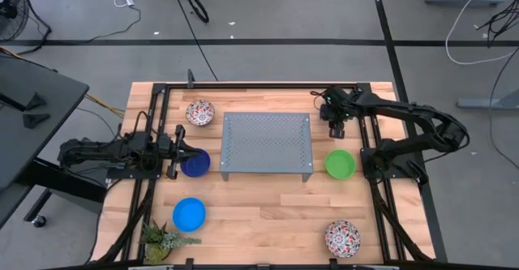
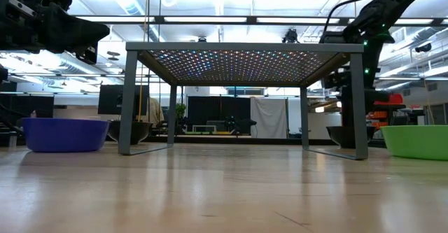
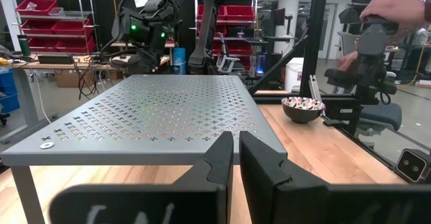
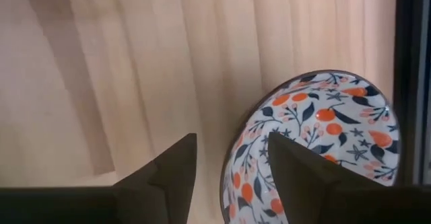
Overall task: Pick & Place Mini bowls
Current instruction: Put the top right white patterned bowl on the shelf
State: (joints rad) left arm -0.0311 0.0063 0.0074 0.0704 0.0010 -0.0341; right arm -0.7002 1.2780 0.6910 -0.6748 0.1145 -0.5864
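Wooden table [image 1: 268, 213]: carries one grey perforated metal tray [image 1: 268, 140] on legs at its middle and one small spiky green plant [image 1: 162, 239] at its near left corner.
Mini bowls, high view: five counted, namely two white floral bowls [image 1: 199, 112] [image 1: 342, 238], one dark blue bowl [image 1: 195, 164], one bright blue bowl [image 1: 189, 214] and one green bowl [image 1: 340, 164].
Sixth bowl: a third floral bowl [image 4: 316, 143], seen in the right wrist view, on the wood beside the tray's far right corner.
Right pincer [image 4: 229, 177]: released, fingers spread over that bowl's rim.
Left pincer [image 3: 236, 157]: clenched on nothing, just beside the dark blue bowl.
Left wrist view only: a person's hand [image 3: 397, 9] beyond the table.
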